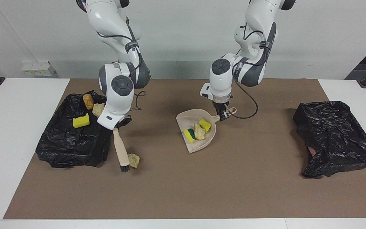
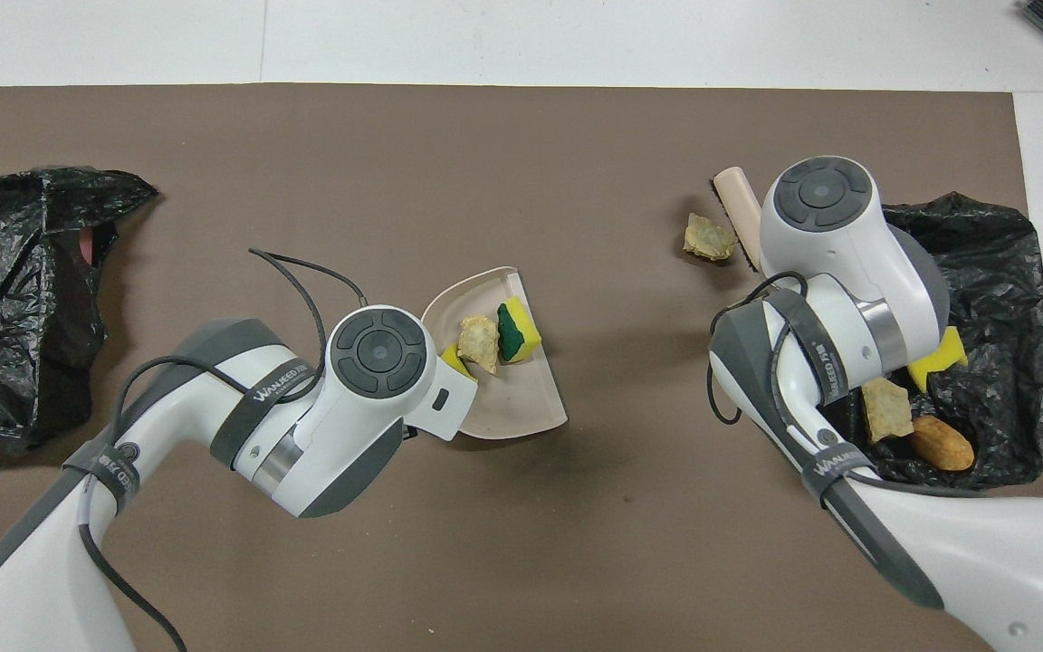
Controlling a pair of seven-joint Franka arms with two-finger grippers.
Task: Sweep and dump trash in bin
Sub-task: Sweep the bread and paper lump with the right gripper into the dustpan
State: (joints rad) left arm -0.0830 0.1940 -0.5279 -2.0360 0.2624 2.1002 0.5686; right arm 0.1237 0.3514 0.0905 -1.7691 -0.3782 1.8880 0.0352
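My right gripper [image 1: 119, 123] is shut on the handle of a beige brush [image 1: 120, 150]. The brush points down at the mat, its black bristles [image 1: 125, 168] right beside a loose tan trash lump [image 1: 134, 160], next to the black-lined bin [image 1: 68, 149]. My left gripper [image 1: 223, 114] is shut on the handle of the beige dustpan [image 1: 202, 143], held low over the mat's middle. The pan holds yellow-green sponge pieces [image 1: 189, 135] and a tan lump [image 1: 199, 131]. In the overhead view the brush [image 2: 737, 201], loose lump [image 2: 708, 237] and dustpan [image 2: 512, 412] show, while both grippers are hidden under the arms.
The bin [image 2: 1001, 263] at the right arm's end holds a yellow sponge [image 1: 81, 121] and two tan lumps [image 1: 98, 109]. A second crumpled black bag [image 1: 335, 136] lies at the left arm's end. A brown mat [image 1: 202, 190] covers the table.
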